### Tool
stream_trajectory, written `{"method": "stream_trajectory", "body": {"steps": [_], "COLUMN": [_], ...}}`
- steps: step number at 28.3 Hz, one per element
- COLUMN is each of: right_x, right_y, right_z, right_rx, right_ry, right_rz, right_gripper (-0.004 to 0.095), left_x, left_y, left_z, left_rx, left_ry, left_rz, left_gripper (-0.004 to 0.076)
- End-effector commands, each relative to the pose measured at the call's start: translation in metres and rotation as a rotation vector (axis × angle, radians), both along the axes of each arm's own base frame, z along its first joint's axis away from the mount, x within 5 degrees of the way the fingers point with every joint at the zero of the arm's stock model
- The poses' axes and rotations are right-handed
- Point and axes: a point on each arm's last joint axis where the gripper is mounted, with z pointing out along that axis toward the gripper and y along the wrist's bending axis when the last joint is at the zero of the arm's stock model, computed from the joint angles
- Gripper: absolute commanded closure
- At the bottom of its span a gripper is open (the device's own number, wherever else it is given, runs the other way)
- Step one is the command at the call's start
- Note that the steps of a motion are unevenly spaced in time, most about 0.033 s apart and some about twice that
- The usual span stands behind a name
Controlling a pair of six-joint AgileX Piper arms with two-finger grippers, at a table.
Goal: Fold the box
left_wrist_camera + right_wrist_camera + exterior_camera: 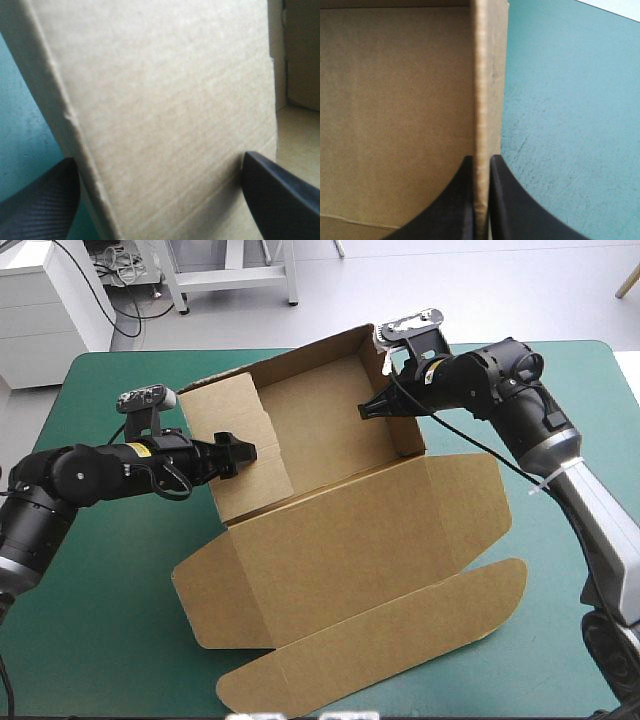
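Now: one wall clamped, one straddled

The brown box (pixel 340 540) sits mid-surface (pixel 100 640) as an open tray, its lid flat toward the near edge. The right pincer (pixel 481 197) is pinched almost closed on the right wall's edge. The left pincer (pixel 238 452) stands wide, one finger on either side of the left wall.

High view overhead; wrist views tight against box (pixel 330 530) walls.

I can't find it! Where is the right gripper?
In the high view the right gripper is at the box's right wall, near the table's far edge, pinching that wall's top edge.
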Motion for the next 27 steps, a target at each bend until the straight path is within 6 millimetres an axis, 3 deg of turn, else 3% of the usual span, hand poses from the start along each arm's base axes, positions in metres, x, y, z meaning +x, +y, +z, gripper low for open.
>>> {"method": "stream_trajectory", "body": {"steps": [1,7,20,22,24,27], "right_x": [-0.022,-0.038,-0.039,-0.039,-0.039,-0.039], "right_y": [0.009,0.019,0.019,0.018,0.018,0.018], "right_z": [0.038,0.053,0.057,0.057,0.057,0.057], "right_rx": [0.109,0.072,0.066,0.065,0.059,0.061], "right_ry": [-0.162,-0.269,-0.295,-0.296,-0.298,-0.298], "right_rz": [0.004,-0.028,-0.048,-0.052,-0.057,-0.058], "right_gripper": [0.0908,0.0908,0.0908,0.0908,0.0908,0.0908], "left_x": [-0.002,0.003,0.012,0.012,0.012,0.015], "left_y": [-0.006,-0.008,-0.021,-0.021,-0.021,-0.022], "left_z": [0.015,0.012,0.000,0.000,0.000,0.000], "left_rx": [-0.031,-0.072,-0.095,-0.095,-0.092,-0.095], "left_ry": [-0.058,-0.032,0.033,0.033,0.033,0.021], "left_rz": [0.097,0.183,0.188,0.188,0.188,0.189], "left_gripper": [0.0105,0.0105,0.0132,0.0204,0.0335,0.0633]}}
